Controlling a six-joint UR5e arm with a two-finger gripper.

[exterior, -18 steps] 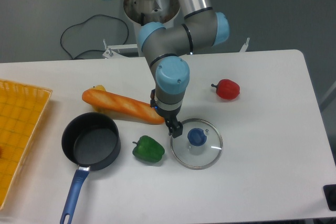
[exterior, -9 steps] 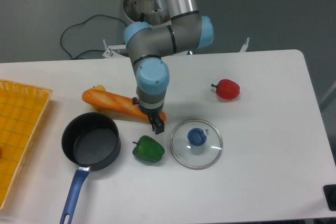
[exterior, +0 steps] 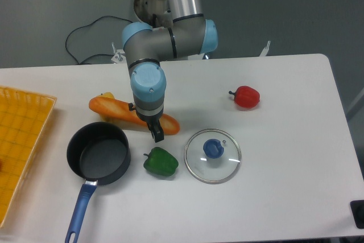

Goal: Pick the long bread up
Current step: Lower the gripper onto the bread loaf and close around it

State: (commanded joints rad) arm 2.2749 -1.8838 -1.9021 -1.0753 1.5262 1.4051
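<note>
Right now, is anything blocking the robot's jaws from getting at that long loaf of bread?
Nothing visible does. The gripper hangs directly over the long bread, near its right half. The pot and green pepper sit nearer the camera, clear of it.

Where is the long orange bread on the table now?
The long golden-orange bread lies left of centre on the white table, just behind the black pot, with the gripper over its right part.

The arm's wrist is covering the middle of the long bread (exterior: 111,108), and the tool (exterior: 157,135) is showing its jaws wide open. A yellow thing (exterior: 106,95) is peeking from behind the bread (mostly hidden). The left edge is cutting off the basket (exterior: 23,140); the bottom edge is clipping the pot handle (exterior: 79,211).
</note>
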